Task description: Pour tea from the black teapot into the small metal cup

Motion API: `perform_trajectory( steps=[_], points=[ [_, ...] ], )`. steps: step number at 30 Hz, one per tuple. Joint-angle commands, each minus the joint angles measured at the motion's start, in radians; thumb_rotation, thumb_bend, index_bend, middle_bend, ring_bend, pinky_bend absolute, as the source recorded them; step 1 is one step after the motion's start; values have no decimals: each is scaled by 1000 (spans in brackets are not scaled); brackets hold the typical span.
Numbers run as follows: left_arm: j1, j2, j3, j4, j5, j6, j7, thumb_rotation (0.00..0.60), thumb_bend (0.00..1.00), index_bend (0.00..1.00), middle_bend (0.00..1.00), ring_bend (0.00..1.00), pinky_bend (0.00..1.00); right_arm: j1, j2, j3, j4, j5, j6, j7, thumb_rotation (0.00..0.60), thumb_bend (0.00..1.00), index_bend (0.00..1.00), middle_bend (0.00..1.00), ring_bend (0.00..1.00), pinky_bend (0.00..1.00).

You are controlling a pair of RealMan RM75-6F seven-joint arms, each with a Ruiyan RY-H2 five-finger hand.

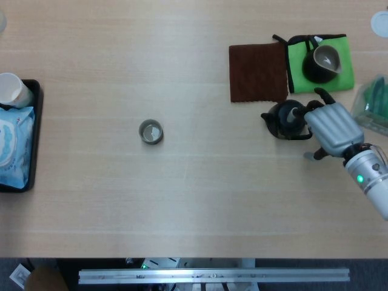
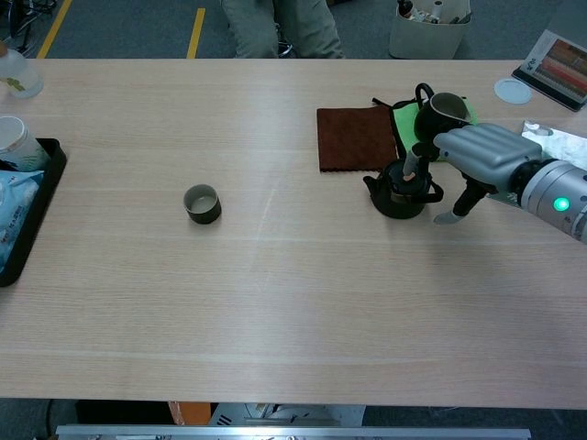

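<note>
The black teapot (image 1: 282,120) (image 2: 398,193) stands upright on the table just below the brown cloth, its spout pointing left. My right hand (image 1: 330,128) (image 2: 478,155) is right of it, with fingertips (image 2: 417,157) reaching over the handle side to the top of the pot. The thumb (image 2: 456,211) sticks out low and away from the pot, so nothing is gripped. The small metal cup (image 1: 151,131) (image 2: 202,203) stands far off at centre left. My left hand shows in neither view.
A brown cloth (image 1: 257,73) and a green cloth (image 1: 303,63) bearing a dark pitcher (image 1: 324,62) lie behind the teapot. A green packet (image 1: 376,103) is at the right edge. A black tray (image 1: 33,145) with a white cup and a blue pack sits far left.
</note>
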Motion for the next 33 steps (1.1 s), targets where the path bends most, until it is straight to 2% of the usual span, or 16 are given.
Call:
perform_trajectory(
  steps=[1, 14, 33],
  points=[
    [1, 0, 1, 4, 2, 0, -5, 600, 417, 74, 120, 90, 84, -3, -17, -4, 7, 9, 3, -11, 600, 80, 333, 420, 278, 53],
    [6, 4, 4, 19, 8, 3, -28, 600, 417, 74, 118, 90, 84, -10, -78, 0, 36, 38, 8, -29, 600, 80, 345, 427, 313, 53],
    [11, 9, 5, 17, 9, 3, -37, 600, 417, 74, 118, 90, 84, -17, -100, -20, 51, 51, -21, -32, 600, 80, 378, 450, 353, 53]
  ],
)
